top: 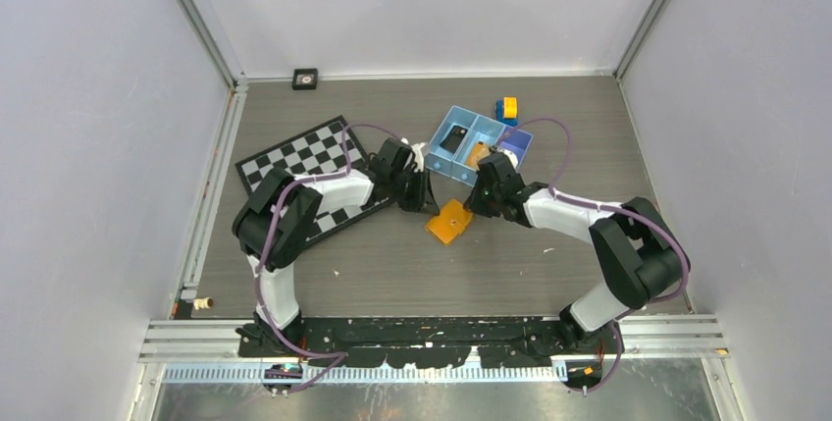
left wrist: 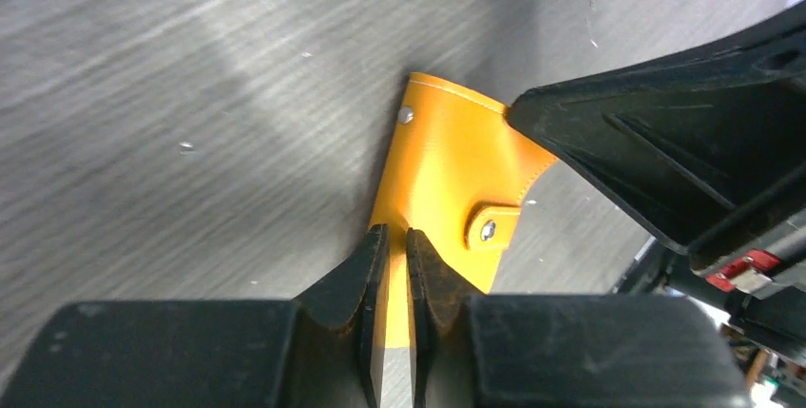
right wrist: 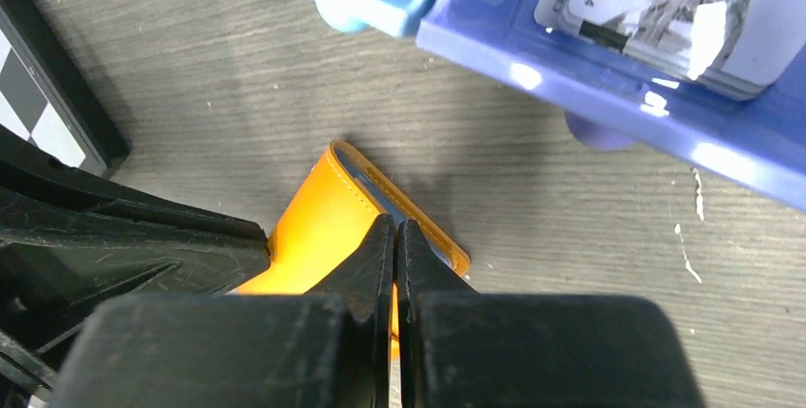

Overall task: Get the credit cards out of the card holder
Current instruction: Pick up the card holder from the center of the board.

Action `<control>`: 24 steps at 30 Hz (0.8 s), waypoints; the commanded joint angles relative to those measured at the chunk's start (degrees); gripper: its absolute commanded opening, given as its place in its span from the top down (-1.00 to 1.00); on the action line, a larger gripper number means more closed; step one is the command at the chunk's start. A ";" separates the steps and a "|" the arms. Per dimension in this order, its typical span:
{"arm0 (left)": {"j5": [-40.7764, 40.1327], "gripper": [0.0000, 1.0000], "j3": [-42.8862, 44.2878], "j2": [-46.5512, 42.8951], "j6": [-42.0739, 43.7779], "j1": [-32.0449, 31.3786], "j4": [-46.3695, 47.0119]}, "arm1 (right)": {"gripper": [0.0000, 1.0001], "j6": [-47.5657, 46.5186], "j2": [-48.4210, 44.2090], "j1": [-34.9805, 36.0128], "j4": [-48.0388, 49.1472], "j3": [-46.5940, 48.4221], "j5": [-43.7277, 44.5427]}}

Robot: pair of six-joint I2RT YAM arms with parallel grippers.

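The orange card holder (top: 449, 222) lies on the grey table between my two arms. My left gripper (top: 422, 203) comes at it from the left. In the left wrist view its jaws (left wrist: 397, 237) are closed down on the near edge of the card holder (left wrist: 447, 170), beside the small tab. My right gripper (top: 478, 203) meets it from the right, and its jaws (right wrist: 396, 232) pinch the raised orange cover (right wrist: 323, 227). A grey-blue sleeve edge shows under that cover. No credit cards show inside the holder. Overlapping cards lie in the tray's dark blue compartment.
The blue three-compartment tray (top: 459, 113) stands just behind the holder, its wall (right wrist: 608, 94) close to my right gripper. A yellow-and-blue block (top: 507, 108) sits behind the tray. A chessboard (top: 294, 161) lies at the left under my left arm.
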 commanded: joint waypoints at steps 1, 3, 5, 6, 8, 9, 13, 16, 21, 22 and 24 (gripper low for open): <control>10.71 0.75 -1.21 -3.61 -4.49 -1.72 6.11 | 0.99 -0.41 -3.60 0.59 3.23 -1.59 -1.81; 11.11 0.71 -1.38 -4.33 -4.47 -1.76 5.43 | 0.99 -0.92 -4.97 0.63 5.88 -2.54 -4.57; 9.68 0.55 -1.75 -6.33 -3.06 -1.58 3.69 | 0.99 -1.39 -6.81 0.67 6.46 -3.02 -4.82; 8.57 0.48 -2.35 -7.74 -2.57 -1.38 2.10 | 0.99 -1.70 -7.96 0.62 6.52 -3.57 -4.75; 6.72 0.35 -4.51 -10.99 -2.69 0.05 1.96 | 0.99 -2.25 -10.90 0.59 7.00 -4.45 -4.51; 6.45 0.31 -5.89 -12.79 -3.15 1.15 2.65 | 0.99 -2.50 -12.09 0.64 7.09 -4.78 -4.42; 4.38 0.14 -13.09 -21.12 -6.00 5.30 9.02 | 0.99 -3.18 -14.88 0.63 6.97 -5.51 -4.20; 1.93 0.06 -16.53 -25.48 -5.87 5.86 12.21 | 0.99 -3.39 -15.03 0.63 8.07 -5.69 -6.06; 1.77 -0.05 -20.56 -29.56 -5.96 5.86 18.62 | 0.99 -3.70 -17.10 0.63 7.88 -5.86 -7.67; 1.83 -0.09 -21.10 -29.99 -6.18 5.86 19.46 | 0.99 -3.49 -17.96 0.70 7.86 -6.13 -7.75; 2.87 -0.17 -22.08 -30.64 -6.74 5.86 21.91 | 0.99 -3.05 -20.29 0.64 7.86 -6.64 -8.22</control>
